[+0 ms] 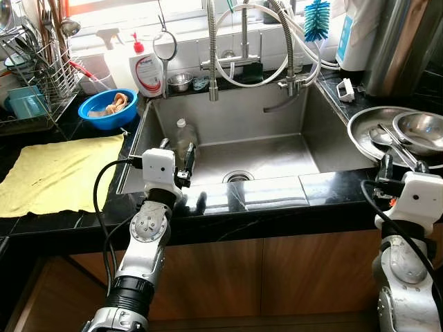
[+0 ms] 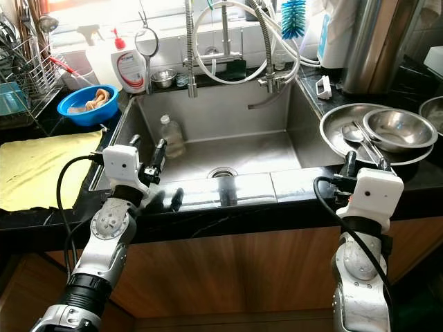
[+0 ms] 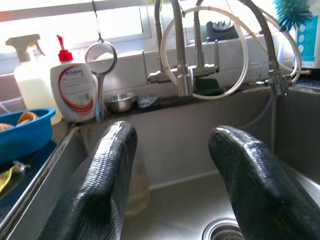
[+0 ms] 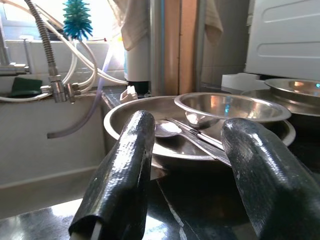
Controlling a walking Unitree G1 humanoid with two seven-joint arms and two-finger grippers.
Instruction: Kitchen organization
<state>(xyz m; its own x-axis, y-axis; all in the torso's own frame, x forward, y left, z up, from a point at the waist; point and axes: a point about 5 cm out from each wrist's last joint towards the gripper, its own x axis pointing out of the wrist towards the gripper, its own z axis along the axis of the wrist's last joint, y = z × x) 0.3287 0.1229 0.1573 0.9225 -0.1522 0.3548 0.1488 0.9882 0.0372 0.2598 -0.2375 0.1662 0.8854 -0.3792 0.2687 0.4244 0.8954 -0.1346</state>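
Left pincer (image 1: 177, 162) raised over the front left rim of the sink (image 1: 277, 111), lower left of centre in the left eye frame; fingers (image 3: 107, 170) spread wide, nothing between them, aimed into the basin toward the back wall. Right pincer (image 2: 363, 163) at the lower right of the right eye frame, over the black surface (image 2: 304, 200) just in front of the steel ware; fingers (image 4: 127, 165) likewise wide apart and empty, touching nothing visible. Large steel plate (image 1: 363, 135) at the right of the sink, carrying a smaller steel bowl (image 1: 421, 130) and a spoon (image 4: 167, 129), bowl end toward the sink, handle running toward the front right over the plate's near rim; long axis slanting down to the right in the right wrist frame. Clear plastic bottle (image 1: 183, 138) standing upright inside the sink against its left wall, cap up, just beyond the left pincer. Drain (image 1: 238, 177) at centre of the basin floor. Blue bowl (image 1: 107, 108) holding pale scraps on the surface at upper left, yellow cloth (image 1: 59, 169) spread flat below it at the left edge. Soap bottle (image 1: 147, 72) with red pump and a spray bottle (image 3: 30, 80) upright behind the sink's left corner. Blue bottle brush (image 1: 317, 19) at top, right of the faucet (image 1: 213, 55). Dish rack (image 1: 38, 83) in the upper left corner.
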